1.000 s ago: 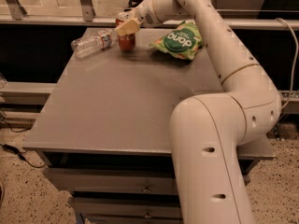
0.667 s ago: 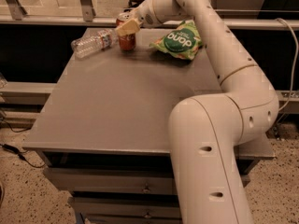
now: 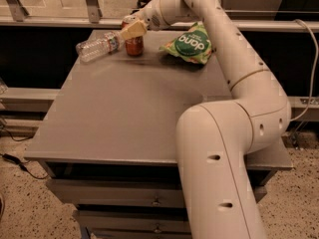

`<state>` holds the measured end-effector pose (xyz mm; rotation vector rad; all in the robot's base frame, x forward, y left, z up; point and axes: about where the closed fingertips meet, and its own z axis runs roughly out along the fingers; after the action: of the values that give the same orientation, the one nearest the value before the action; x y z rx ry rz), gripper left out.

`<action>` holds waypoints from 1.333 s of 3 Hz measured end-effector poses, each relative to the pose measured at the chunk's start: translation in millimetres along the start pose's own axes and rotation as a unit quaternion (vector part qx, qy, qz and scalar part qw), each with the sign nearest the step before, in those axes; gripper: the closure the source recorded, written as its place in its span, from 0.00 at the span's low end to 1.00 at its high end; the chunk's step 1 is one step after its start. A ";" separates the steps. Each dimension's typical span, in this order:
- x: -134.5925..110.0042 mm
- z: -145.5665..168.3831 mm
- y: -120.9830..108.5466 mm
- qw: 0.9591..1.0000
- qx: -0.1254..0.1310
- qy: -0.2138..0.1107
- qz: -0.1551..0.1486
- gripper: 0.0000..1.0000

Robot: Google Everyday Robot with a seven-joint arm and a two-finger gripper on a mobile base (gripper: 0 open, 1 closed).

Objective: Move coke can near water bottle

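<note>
The coke can [image 3: 134,47] stands upright on the grey table [image 3: 129,113] at the far side, left of centre. The water bottle [image 3: 97,47] lies on its side just left of the can, its cap end close to it. My gripper [image 3: 131,29] reaches in from the right and sits at the can's top, covering its upper part. The can's base rests on the table.
A green snack bag [image 3: 191,44] lies right of the can on the far side of the table. My arm's large white links [image 3: 234,133] fill the right front. A railing [image 3: 60,21] runs behind the table. Drawers [image 3: 124,203] sit below the front edge.
My gripper has opened; the gripper and can stay at the same spot beside the bottle, with only a slight shift.
</note>
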<state>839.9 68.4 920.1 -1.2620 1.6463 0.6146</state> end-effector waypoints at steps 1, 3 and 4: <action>-2.1 6.4 8.7 1.000 -0.014 0.005 -0.004 0.00; -27.5 -41.2 19.8 0.999 -0.011 -0.024 -0.033 0.00; -51.4 -101.0 33.8 0.997 0.010 -0.054 -0.052 0.00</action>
<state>772.3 20.5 1004.6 -1.2694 1.4861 0.5901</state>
